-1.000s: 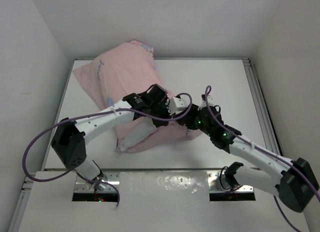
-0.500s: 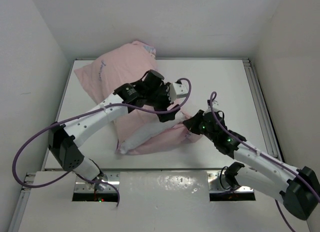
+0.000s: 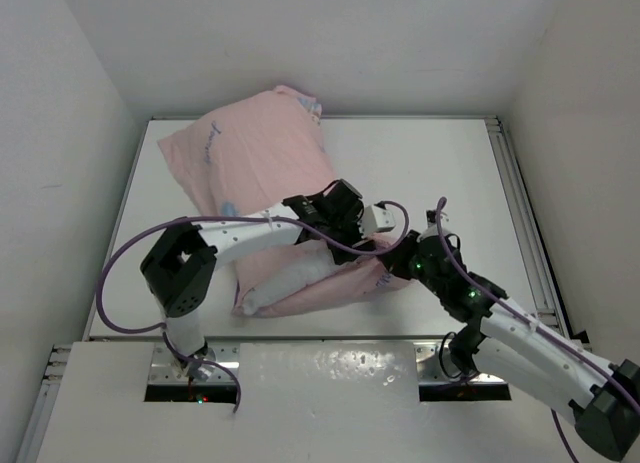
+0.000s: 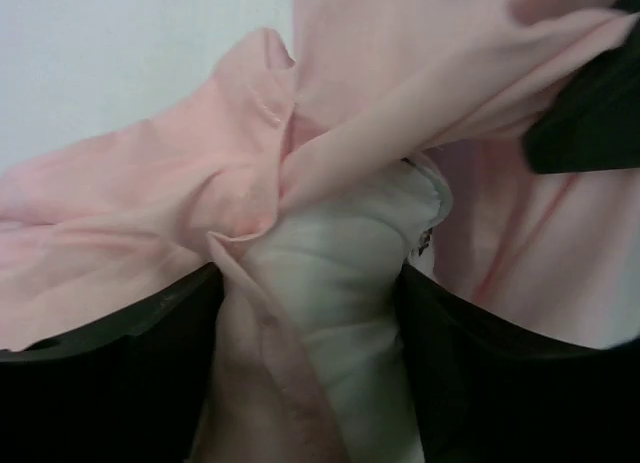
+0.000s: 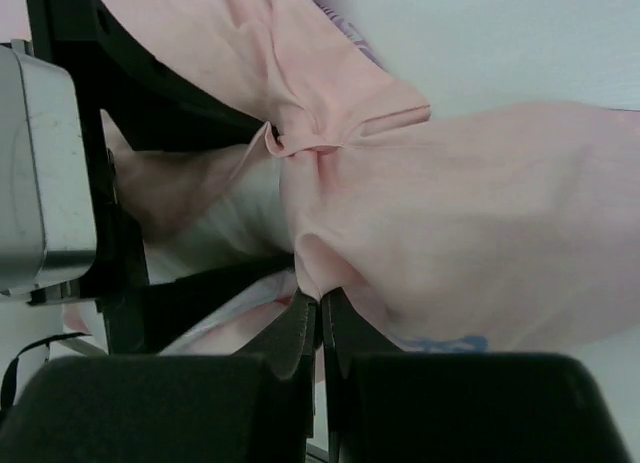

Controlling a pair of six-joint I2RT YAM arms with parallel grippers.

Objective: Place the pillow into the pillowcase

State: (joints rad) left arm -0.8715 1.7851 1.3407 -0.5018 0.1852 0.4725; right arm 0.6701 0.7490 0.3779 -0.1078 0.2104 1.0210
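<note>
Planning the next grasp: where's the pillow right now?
Top view, left of centre: the pillow shows white at the pillowcase mouth, inside the open left gripper.

white table [image 3: 450, 173] carries the pillowcase [image 3: 260, 158] and pillow [image 3: 288, 283].

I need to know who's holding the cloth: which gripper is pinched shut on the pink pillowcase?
The right gripper, shut on the pillowcase edge; the left gripper stands wide open astride the white pillow.

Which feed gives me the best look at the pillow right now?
Left wrist: the white pillow fills the centre, its seamed edge poking out of the pink pillowcase folds. Top external shows only a pale strip at the case's near edge; right wrist shows just a shadowed sliver.
</note>
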